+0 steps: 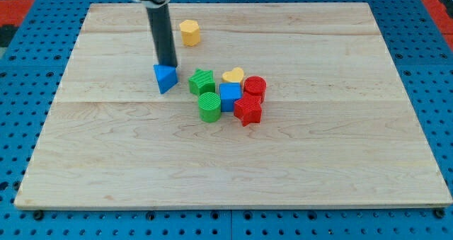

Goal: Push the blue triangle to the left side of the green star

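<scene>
Blue triangle block (165,78) is seen toward the wooden table top's (106,162) far edge, just to the view's left of the green star block (202,81), a small gap between them. My tip (167,64) appears to touch the triangle's far side. No pincer is fitted, so nothing is gripped.

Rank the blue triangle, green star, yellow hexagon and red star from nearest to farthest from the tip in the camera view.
From my tip:
1. Blue triangle, directly below the tip, touching or nearly so.
2. Green star and yellow hexagon, too close to call; star to the view's right, hexagon toward the view's top.
3. Red star, far right of the cluster.
</scene>
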`<action>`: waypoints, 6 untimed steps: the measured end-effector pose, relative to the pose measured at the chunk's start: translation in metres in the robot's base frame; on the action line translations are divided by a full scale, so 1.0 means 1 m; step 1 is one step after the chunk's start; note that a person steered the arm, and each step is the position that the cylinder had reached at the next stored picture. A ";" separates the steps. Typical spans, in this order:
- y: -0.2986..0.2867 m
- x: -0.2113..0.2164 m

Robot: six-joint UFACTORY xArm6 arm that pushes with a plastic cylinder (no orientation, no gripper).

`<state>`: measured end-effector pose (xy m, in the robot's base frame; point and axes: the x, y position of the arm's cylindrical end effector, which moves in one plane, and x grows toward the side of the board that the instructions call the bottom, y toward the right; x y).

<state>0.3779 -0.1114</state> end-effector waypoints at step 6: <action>-0.006 0.067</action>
